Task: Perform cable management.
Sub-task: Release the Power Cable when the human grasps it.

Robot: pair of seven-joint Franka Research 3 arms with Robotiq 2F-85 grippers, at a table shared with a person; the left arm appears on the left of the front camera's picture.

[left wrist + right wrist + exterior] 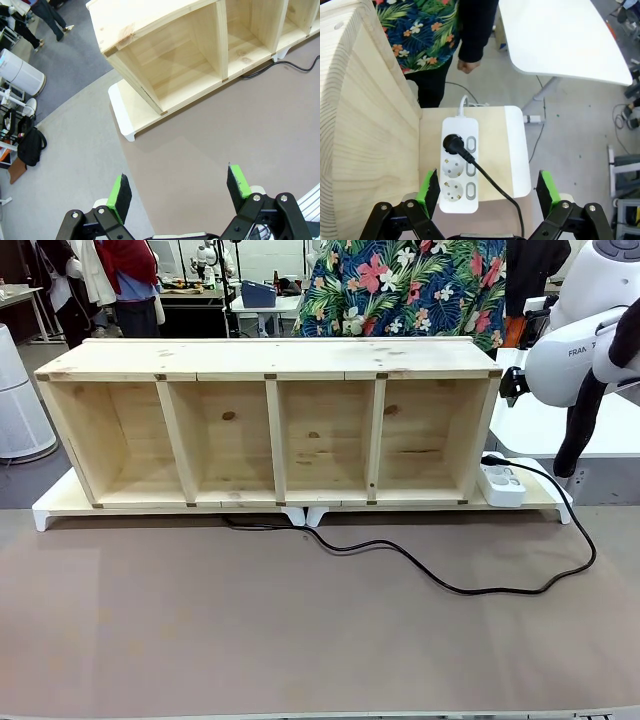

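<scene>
The black cable comes out from under the middle of the wooden shelf, snakes right across the brown mat, then loops up to the white power strip. In the right wrist view its angled plug sits in the strip's top socket, and the cord runs down between the fingers. My right gripper hangs open well above the strip, holding nothing. My left gripper is open over the mat, well short of the shelf's left end; a stretch of cable shows far off.
A person in a flowered shirt stands behind the shelf, one hand hanging near the strip's far end. The shelf stands on a white base. A white side table lies to the right. The brown mat is bare in front.
</scene>
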